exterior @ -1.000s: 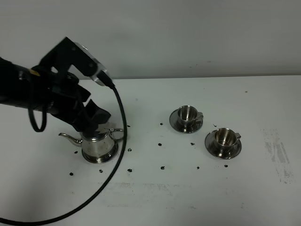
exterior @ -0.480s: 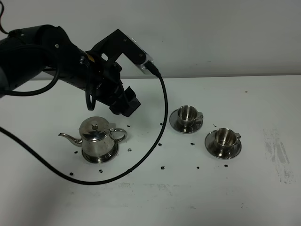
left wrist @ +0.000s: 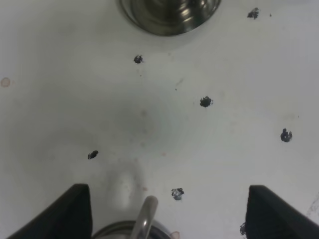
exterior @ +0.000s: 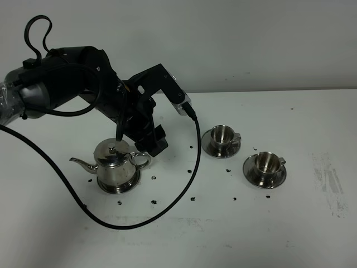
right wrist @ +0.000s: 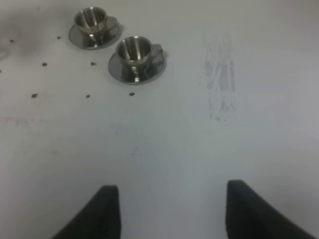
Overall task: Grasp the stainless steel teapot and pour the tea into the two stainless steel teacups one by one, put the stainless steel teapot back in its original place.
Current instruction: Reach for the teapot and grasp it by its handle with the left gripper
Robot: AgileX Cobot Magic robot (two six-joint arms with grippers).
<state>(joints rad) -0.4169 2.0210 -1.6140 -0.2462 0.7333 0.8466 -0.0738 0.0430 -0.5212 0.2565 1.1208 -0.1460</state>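
your left claw (exterior: 152,140) is spread wide and holds nothing. in its wrist view the two dark fingers (left wrist: 75,211) stand far apart, and the top of the teapot's loop handle (left wrist: 144,219) shows low between them, nearer one finger than the other.

from the high camera the claw hangs just above and beside that handle (exterior: 142,160), on the side of the pot that faces the cups. i can see no contact. the teapot (exterior: 114,162) stands upright on its round coaster (exterior: 118,187), spout pointing away from the claw.

expect the pot to be rigid, polished and slippery. if it is full, the weight will sit ahead of the handle and want to swing the spout down. the loop handle is the only sensible hold: take it low on the loop, squarely across the metal, so it cannot pivot between the pads.

further out, the two cups wait on their saucers, the one nearest the pot (exterior: 223,134) first and the other (exterior: 266,163) beyond it, both upright and well apart from the pot.

your right claw (right wrist: 172,186) is also wide and holds nothing, well short of the cups.
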